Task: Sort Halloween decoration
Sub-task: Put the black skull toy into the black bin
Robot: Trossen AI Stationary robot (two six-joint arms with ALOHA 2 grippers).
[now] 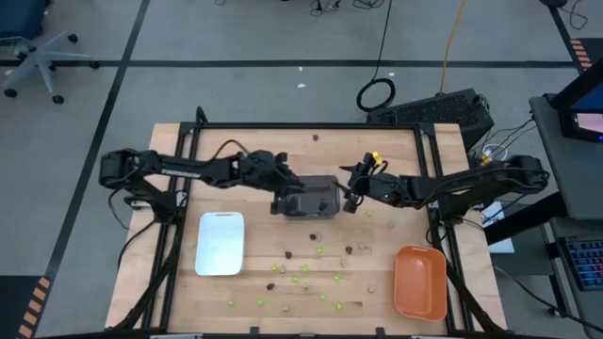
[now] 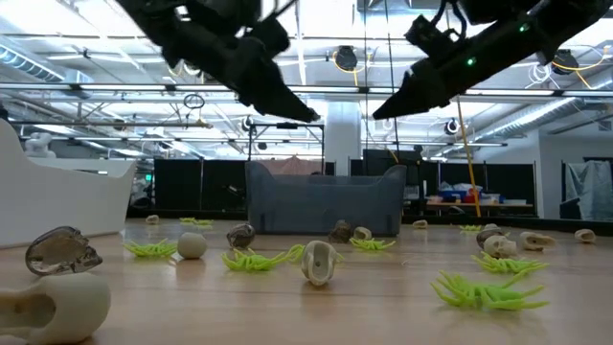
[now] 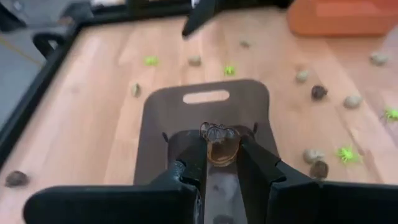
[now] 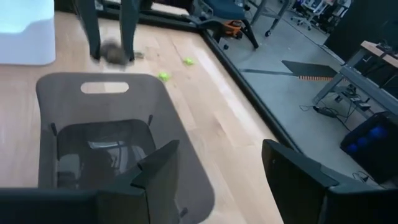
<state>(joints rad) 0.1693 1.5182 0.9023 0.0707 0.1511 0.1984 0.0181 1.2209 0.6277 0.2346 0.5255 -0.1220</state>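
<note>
Both arms are reached in over the grey tray at the middle of the table.

In the high view the left arm is stretched from the left edge toward the centre, with the left gripper (image 1: 283, 193) held over the grey tray (image 1: 311, 203); its fingers (image 3: 189, 165) are closed on a translucent brown trinket (image 3: 221, 144) above the tray's inside. The right arm is extended from the right edge, the right gripper (image 1: 350, 191) poised at the tray's right rim with fingers (image 4: 158, 171) spread open and nothing held. The remaining trinkets (image 1: 303, 269), green, dark and tan, are scattered on the wooden table (image 1: 179, 160) in the lower middle of the frame, between the white tray (image 1: 220, 243) at lower left and the orange tray (image 1: 420, 282) at lower right.
</note>
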